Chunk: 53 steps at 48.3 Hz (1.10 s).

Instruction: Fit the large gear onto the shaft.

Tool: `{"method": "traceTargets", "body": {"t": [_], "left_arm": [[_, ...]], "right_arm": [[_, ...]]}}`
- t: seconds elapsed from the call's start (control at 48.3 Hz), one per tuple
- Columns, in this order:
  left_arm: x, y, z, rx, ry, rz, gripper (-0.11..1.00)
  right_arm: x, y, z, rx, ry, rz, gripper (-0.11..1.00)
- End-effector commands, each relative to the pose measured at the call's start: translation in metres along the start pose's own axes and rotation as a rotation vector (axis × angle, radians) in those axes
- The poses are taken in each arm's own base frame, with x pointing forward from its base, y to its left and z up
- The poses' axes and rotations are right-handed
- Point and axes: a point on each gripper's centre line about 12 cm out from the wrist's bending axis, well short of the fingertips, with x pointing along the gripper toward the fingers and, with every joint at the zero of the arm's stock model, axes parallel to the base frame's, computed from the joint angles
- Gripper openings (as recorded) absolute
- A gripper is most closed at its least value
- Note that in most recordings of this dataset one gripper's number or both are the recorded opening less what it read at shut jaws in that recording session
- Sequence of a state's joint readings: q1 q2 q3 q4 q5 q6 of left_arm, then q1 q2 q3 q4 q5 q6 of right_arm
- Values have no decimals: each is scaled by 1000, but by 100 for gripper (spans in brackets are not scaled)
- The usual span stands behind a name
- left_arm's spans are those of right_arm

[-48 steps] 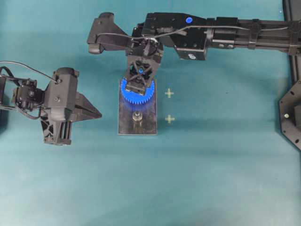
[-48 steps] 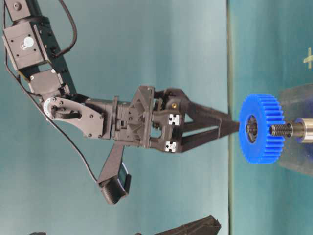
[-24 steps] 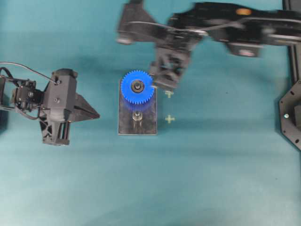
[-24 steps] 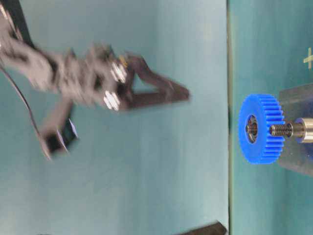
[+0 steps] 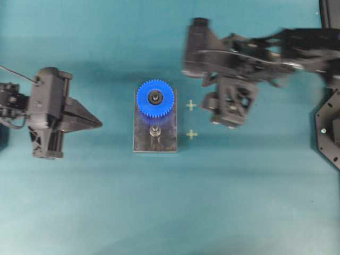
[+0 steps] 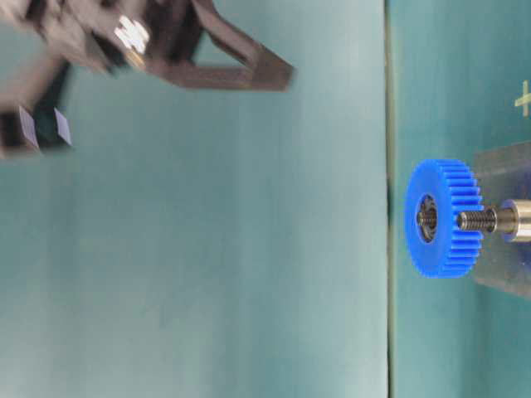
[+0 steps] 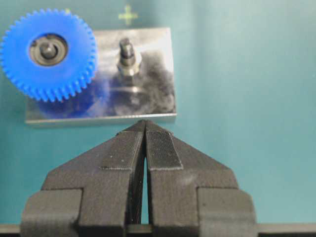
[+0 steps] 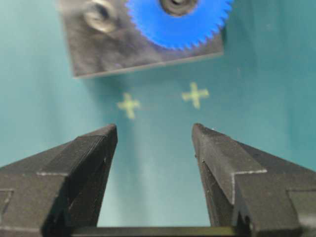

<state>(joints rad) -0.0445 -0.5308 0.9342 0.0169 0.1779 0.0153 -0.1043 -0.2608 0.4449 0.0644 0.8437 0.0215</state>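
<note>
The large gear (image 5: pixel 155 98) is bright blue and lies flat over the far end of the grey plate (image 5: pixel 169 142). It is seated on a shaft whose tip shows in the hub (image 7: pixel 48 48). A second shaft (image 5: pixel 154 131) stands bare beside it. My right gripper (image 8: pixel 154 129) is open and empty. It hangs raised to the right of the plate (image 5: pixel 226 118), apart from the gear (image 8: pixel 180 19). My left gripper (image 7: pixel 144 123) is shut on nothing. Its tips point at the plate's near edge from the left (image 5: pixel 98 124), a short way off.
Two pale cross marks (image 5: pixel 191 105) (image 5: pixel 192 134) lie on the teal table just right of the plate. A black fixture (image 5: pixel 328 127) sits at the right edge. In the table-level view the right gripper (image 6: pixel 278 73) is blurred, high above the gear (image 6: pixel 444 217).
The right gripper, which was down over the gear a second ago, has lifted off and swung away to the right, leaving the gear on the shaft. The left gripper has drawn back slightly left.
</note>
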Motion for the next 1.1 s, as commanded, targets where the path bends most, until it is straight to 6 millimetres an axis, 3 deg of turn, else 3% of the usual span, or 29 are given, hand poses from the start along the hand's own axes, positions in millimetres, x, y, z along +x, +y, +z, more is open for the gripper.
{"method": "traceTargets", "body": {"t": [0.0, 0.29, 0.6, 1.076], "left_arm": [[-10, 1, 5, 1, -40, 3, 0], [-19, 1, -1, 3, -60, 5, 0], [-34, 1, -7, 2, -112, 8, 0], [-74, 0, -37, -18, -339, 11, 0]], "right_arm": [[-18, 3, -3, -3, -81, 10, 65], [-29, 15, -50, -43, -206, 47, 64], [-32, 13, -101, -44, -588, 83, 64], [-26, 2, -173, 43, -683, 122, 62]]}}
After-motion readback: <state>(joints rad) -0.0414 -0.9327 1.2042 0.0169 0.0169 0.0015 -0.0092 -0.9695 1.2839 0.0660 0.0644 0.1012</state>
